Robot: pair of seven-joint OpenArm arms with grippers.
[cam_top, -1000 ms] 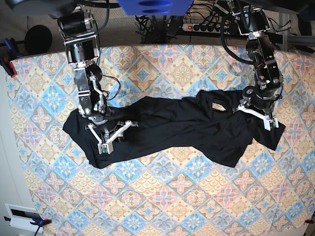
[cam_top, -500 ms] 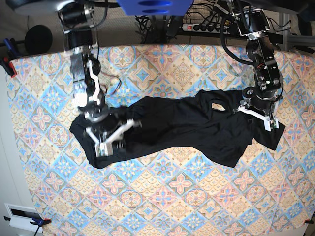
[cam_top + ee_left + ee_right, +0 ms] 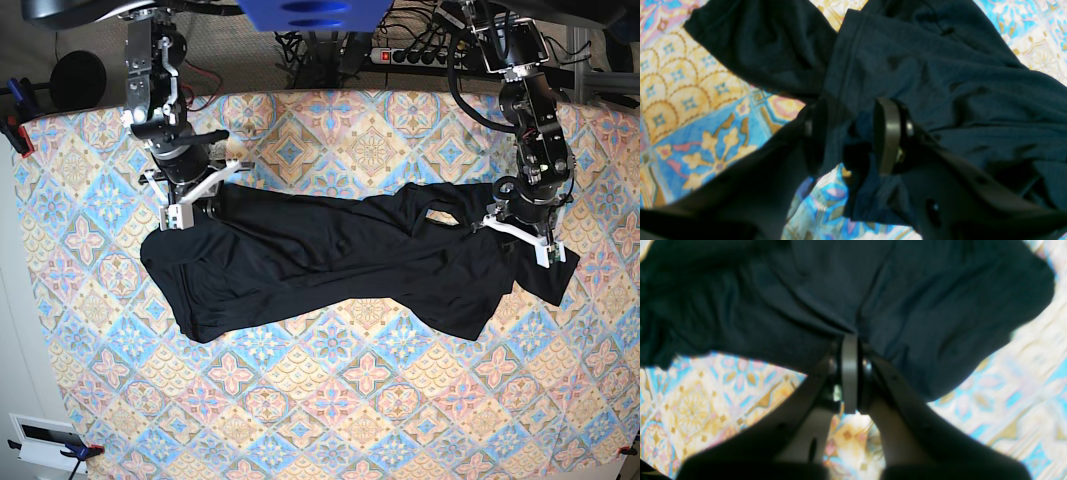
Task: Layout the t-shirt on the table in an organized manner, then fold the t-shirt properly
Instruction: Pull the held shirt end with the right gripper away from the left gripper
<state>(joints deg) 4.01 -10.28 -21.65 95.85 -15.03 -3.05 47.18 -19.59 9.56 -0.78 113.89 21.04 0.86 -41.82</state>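
T-shirt (image 3: pixel 330 255) fabric, plain black and thin, lay rumpled in a long band across the middle of the table (image 3: pixel 350 400), running from one side toward the other with folds and creases along its length. It was not flat; one end spread into a broad flap toward the base view's left, the other bunched and overlapped at the right. The table's cloth showed pastel blue, pink and cream diamond tiles all around the garment.

At the base view's left, the right gripper (image 3: pixel 195 192) sat at the upper edge of the shirt. Its wrist view showed the claw (image 3: pixel 849 373) pressed together, with a pinch of black cloth drawn into a tight pleat between the fingers, so it was clamped on the shirt.

At the base view's right, the left gripper (image 3: pixel 522 232) rested low over the bunched end. In its wrist view the fingers (image 3: pixel 887 133) stood partly apart with the shirt lying below them, not yet gripping the fabric.
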